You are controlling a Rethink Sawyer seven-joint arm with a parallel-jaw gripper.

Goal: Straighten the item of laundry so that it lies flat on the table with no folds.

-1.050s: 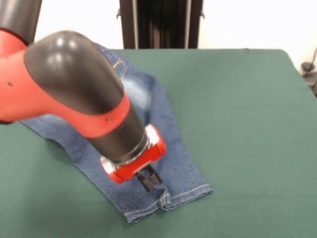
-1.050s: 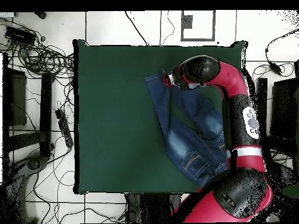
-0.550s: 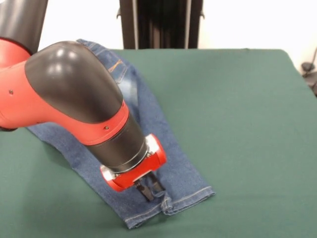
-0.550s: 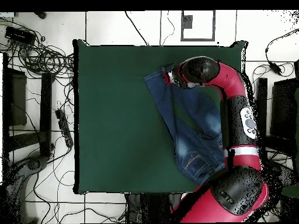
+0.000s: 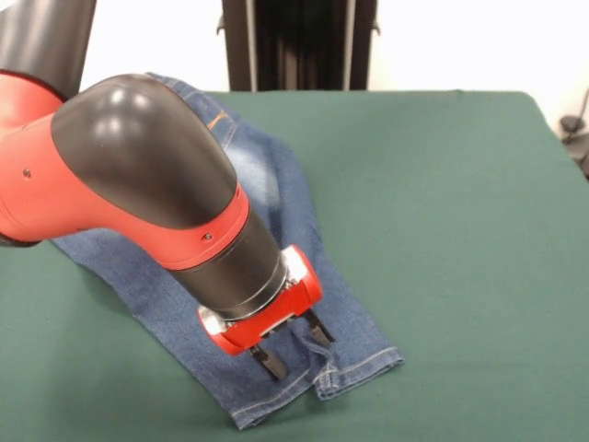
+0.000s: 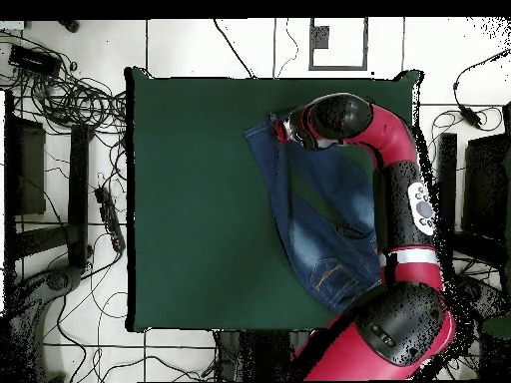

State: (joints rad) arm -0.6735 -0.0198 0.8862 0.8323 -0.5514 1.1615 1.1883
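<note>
end effector (image 5: pixel 294 344): fingers spread, over hems | jeans (image 5: pixel 345 318): waist hidden behind arm | table (image 5: pixel 460 230): near edge cropped

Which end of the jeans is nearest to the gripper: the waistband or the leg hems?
The leg hems: the open gripper stands right over them, while the waistband lies at the jeans' opposite end.

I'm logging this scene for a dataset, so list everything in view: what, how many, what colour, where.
jeans: one pair, blue denim with pale faded patches, lying on the table, leg hems toward the front camera.
table: one, dark green cloth top, fills most of the front view.
cables: several, dark, on the white tiled floor beside the table in the overhead view.
arm: one, red and black, reaching over the jeans.
gripper: one, black fingers open, at the leg hems.
</note>
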